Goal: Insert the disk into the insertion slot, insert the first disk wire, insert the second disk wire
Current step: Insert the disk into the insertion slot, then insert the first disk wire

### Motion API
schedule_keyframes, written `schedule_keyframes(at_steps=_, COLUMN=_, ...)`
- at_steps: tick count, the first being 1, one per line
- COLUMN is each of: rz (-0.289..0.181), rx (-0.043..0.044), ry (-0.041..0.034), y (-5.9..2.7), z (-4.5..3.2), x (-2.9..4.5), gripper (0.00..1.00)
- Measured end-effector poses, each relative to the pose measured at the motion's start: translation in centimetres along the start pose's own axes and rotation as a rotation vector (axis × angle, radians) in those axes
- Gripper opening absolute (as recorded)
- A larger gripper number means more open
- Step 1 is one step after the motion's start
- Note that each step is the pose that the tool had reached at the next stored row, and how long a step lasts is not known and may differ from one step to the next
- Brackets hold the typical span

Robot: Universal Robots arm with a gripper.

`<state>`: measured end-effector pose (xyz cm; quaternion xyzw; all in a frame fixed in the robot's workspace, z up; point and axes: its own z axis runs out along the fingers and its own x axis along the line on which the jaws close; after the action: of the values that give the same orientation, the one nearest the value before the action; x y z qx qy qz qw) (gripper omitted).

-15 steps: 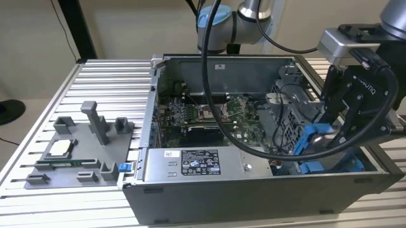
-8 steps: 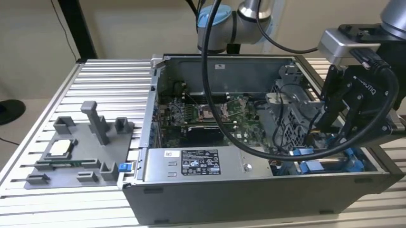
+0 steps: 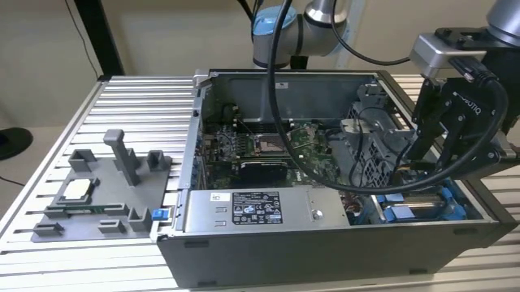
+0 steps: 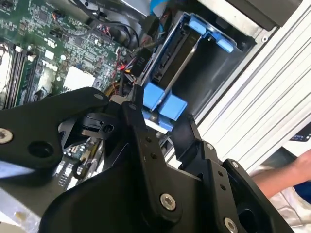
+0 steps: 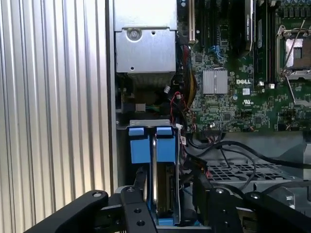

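Observation:
The insertion slot (image 3: pixel 418 207) is a grey metal bay with bright blue tabs at the open computer case's near corner, on the exterior view's right. Both wrist views look down into the insertion slot (image 5: pixel 154 170), where blue tabs (image 5: pixel 148 143) sit on either side of a thin metal divider (image 4: pixel 182 65). My black gripper (image 3: pixel 410 167) hangs just above it, open, with fingers (image 5: pixel 136 204) straddling the bay and nothing between them. In the second wrist view, blue tabs (image 4: pixel 165 104) show through the gripper (image 4: pixel 160 119) gap. The disk's grey body shows in the bay between the blue tabs. Black wires (image 5: pixel 228 148) run beside the slot.
A grey power-supply box (image 3: pixel 260 210) with a sticker lies along the case's near wall. A perforated grey cage (image 3: pixel 374 146) and the green motherboard (image 3: pixel 268 143) fill the case. A grey fixture (image 3: pixel 97 194) stands on the slatted table (image 3: pixel 138 97). A person's arm (image 4: pixel 286 182) shows beyond the case.

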<state>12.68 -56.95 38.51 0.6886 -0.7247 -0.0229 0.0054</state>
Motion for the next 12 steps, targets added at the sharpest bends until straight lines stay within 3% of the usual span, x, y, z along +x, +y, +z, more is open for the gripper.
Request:
schedule_keyframes(at_steps=8, rz=0.000, rx=0.0000, ry=-0.0009, y=-1.57, z=0.47, x=-1.72, gripper=1.00)
schedule_keyframes(at_steps=12, rz=0.000, rx=-0.0001, ry=-0.0011, y=-1.91, z=0.83, x=-3.13, gripper=1.00)
